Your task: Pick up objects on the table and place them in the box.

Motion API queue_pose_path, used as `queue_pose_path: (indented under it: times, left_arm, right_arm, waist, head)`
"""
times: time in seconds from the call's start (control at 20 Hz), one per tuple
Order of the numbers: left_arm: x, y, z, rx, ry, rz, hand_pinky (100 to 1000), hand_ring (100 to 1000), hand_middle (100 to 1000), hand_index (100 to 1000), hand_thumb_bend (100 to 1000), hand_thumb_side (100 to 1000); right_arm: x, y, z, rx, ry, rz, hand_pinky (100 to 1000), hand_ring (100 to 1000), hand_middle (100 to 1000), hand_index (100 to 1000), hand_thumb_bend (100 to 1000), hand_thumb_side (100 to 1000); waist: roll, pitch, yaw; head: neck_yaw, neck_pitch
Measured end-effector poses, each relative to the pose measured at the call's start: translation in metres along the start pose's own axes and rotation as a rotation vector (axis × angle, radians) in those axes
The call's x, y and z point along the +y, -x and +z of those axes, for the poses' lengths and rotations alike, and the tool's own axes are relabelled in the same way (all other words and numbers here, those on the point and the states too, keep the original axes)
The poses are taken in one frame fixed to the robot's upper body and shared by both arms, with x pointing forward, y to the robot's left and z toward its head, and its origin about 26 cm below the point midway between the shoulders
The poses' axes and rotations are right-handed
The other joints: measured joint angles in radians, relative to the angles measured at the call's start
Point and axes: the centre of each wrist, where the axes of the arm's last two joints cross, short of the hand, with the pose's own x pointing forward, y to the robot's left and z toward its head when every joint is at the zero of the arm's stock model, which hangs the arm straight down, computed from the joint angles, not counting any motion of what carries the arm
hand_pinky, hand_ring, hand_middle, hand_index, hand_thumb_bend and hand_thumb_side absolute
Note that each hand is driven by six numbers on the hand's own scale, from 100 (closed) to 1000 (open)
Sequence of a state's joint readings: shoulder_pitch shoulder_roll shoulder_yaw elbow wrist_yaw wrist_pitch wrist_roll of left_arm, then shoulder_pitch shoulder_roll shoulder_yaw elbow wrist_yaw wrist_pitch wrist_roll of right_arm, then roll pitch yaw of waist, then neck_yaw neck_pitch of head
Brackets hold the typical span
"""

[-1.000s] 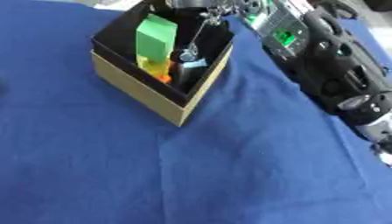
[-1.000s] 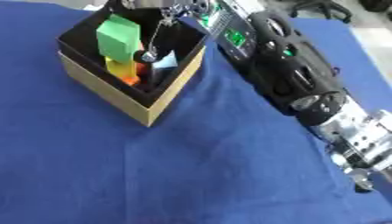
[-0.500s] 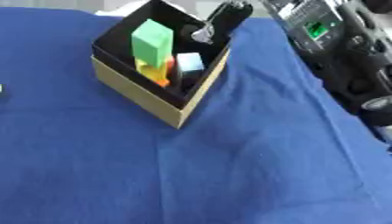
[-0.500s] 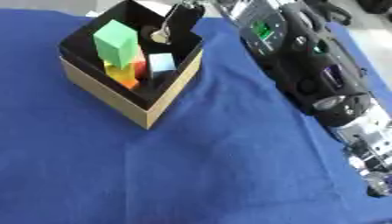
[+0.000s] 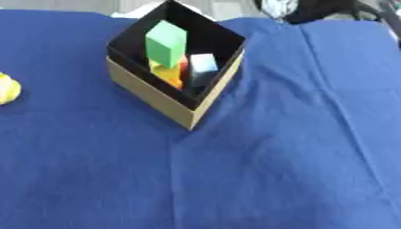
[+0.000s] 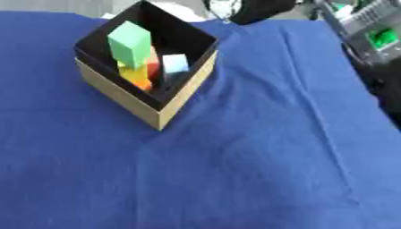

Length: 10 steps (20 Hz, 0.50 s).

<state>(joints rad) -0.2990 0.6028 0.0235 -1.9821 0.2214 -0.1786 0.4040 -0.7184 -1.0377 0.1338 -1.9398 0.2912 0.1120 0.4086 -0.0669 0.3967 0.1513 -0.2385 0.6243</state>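
box [image 5: 156, 96]: tan card, black inside | green block [image 5: 166, 44] on top | blue cloth [image 5: 274, 156] creased | fingers: cannot tell

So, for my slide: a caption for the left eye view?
Green block atop others in tan box; yellow object left on blue cloth.

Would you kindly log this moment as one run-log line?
box: holds green block, light-blue block, orange piece | yellow object: on cloth, left edge | hands: partly visible
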Motion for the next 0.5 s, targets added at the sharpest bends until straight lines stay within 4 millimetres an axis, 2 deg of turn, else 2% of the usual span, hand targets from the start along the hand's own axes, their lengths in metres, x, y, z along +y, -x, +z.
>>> queue_pose_path:
  times: [0.1, 0.5]
  left_arm:
    - [0.001, -0.001, -0.001, -0.006, 0.005, -0.012, 800, 862, 794, 885, 278, 717]
    - [0.004, -0.005, -0.008, -0.038, 0.024, -0.061, 798, 854, 797, 887, 278, 714]
  right_arm:
    - [0.008, 0.004, 0.012, 0.015, 0.035, -0.037, 847, 851, 752, 852, 100, 732]
    - [0.05, 0.026, 0.043, 0.129, 0.293, -0.251, 848, 877, 793, 864, 100, 759]
  waist:
    - [0.005, -0.002, -0.007]
    - [0.029, 0.0, -0.024]
  head:
    - [0.023, 0.0]
    - [0.071, 0.001]
